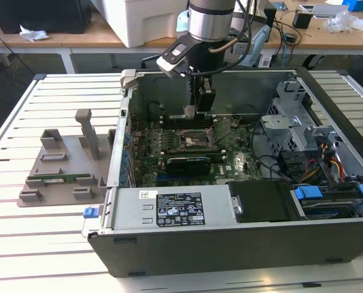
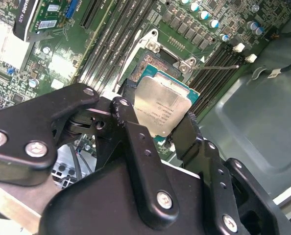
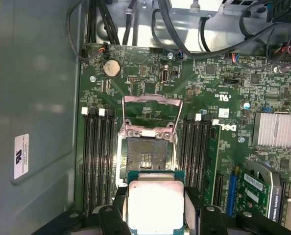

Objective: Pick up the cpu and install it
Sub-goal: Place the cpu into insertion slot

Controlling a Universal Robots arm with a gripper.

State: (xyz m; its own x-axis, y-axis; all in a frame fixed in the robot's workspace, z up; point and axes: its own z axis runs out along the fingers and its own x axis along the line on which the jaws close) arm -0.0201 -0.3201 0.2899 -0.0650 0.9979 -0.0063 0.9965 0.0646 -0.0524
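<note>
My tool (image 2: 154, 122) is clamped on the cpu (image 2: 162, 108), with its black fingers (image 2: 131, 131) pressing on opposite edges. The cpu hangs inside the open computer case (image 1: 230, 247), over the motherboard (image 3: 209, 98). It is at the edge of the bare socket (image 3: 146, 157), whose metal frame (image 3: 153, 110) is flipped up. The case rests on the slatted table (image 1: 47, 244).

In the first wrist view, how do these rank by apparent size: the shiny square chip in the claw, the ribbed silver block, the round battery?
1. The cpu, largest, though it is nearest the camera, which flatters it.
2. The ribbed silver block.
3. The round battery, clearly smallest.
</note>
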